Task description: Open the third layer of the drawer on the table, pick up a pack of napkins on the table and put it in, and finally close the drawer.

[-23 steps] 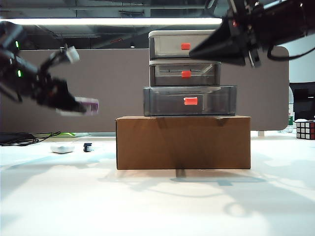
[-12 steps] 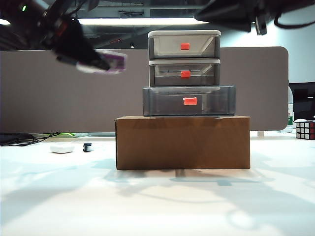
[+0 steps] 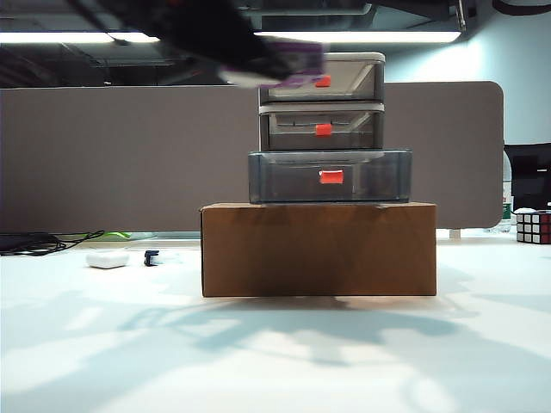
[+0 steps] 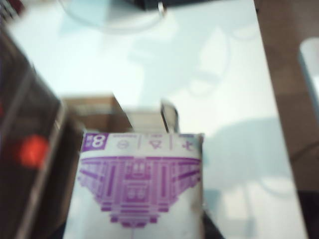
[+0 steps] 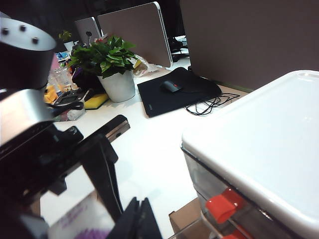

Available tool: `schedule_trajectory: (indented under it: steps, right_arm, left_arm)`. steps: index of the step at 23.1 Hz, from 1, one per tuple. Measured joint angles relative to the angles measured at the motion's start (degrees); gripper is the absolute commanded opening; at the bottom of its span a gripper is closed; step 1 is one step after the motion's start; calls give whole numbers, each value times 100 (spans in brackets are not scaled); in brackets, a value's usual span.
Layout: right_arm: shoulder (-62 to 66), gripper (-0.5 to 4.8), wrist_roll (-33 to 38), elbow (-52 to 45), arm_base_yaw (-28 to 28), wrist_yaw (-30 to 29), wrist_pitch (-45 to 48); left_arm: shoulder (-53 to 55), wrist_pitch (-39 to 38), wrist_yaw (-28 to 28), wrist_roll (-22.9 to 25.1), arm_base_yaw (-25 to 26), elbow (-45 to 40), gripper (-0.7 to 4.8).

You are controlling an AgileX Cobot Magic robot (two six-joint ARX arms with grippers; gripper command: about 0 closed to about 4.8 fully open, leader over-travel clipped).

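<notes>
The drawer (image 3: 322, 127) stands on a brown box, and its third layer (image 3: 330, 176) is pulled out toward the camera, red handle in front. My left gripper (image 3: 263, 58) hangs blurred in front of the top tier, shut on the pack of napkins (image 3: 297, 64). In the left wrist view the purple and white pack of napkins (image 4: 142, 184) fills the lower middle of the frame and hides the fingers, with the dark drawer and a red handle (image 4: 32, 152) beside it. My right gripper (image 5: 140, 219) is shut and empty, above and beside the drawer's white top (image 5: 269, 139). It is out of the exterior view.
The cardboard box (image 3: 318, 249) carries the drawer on the white table (image 3: 275, 353). A white rounded case (image 3: 108, 258) and a small dark object (image 3: 153, 256) lie at the back left. A Rubik's cube (image 3: 534, 226) sits at the far right. A grey partition stands behind.
My left arm swung up and to the right with the napkin pack, from mid height at the left to the front of the top tier. The right arm rose out of the exterior view.
</notes>
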Motion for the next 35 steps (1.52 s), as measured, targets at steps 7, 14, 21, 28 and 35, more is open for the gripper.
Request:
schedule_trajectory:
  steps: [7, 14, 21, 28, 35]
  right_arm:
    - [-7, -5, 24, 0, 2, -17, -37]
    - [-7, -5, 24, 0, 0, -13, -39]
    - [-7, -5, 17, 0, 0, -13, -42]
    - [-7, -5, 20, 0, 0, -13, -39]
    - [-7, -5, 15, 0, 0, -13, -37]
  left_arm:
    - [546, 1117, -33, -433, -164, 2, 246]
    - [1045, 1725, 219, -647, -164, 0, 247]
    - [1187, 1816, 251, -664, -164, 0, 355]
    - [1189, 1910, 251, -667, -164, 4, 355]
    - [1054, 1945, -63, -754, -160, 20, 354]
